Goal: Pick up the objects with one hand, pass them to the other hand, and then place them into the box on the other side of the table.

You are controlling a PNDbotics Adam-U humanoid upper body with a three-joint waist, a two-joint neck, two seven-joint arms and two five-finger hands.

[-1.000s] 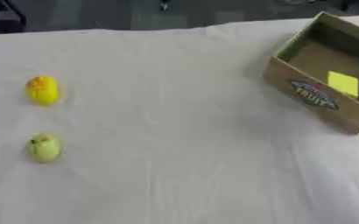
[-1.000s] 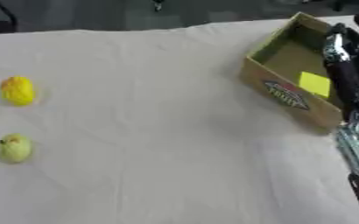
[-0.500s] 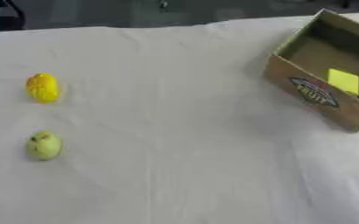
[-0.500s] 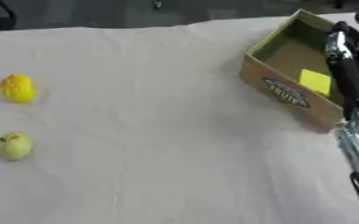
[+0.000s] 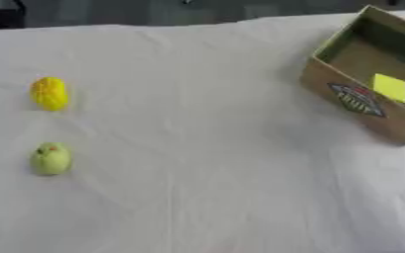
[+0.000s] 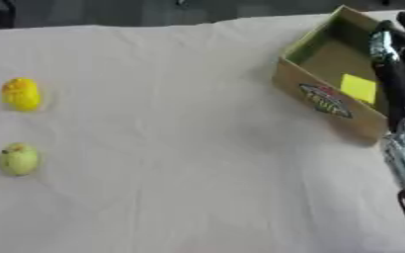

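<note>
Unreadable oval logo (image 5: 355, 99) on box (image 5: 344, 84) side

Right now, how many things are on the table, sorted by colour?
Yellow object: 1
Green object: 1
Brown box: 1, a yellow patch inside
Total: 3

It looks like a robot test room: a tabletop (image 5: 206, 148) under a plain white cloth, with toy fruit (image 5: 50, 93) and a cardboard box (image 5: 361, 101) set out.
</note>
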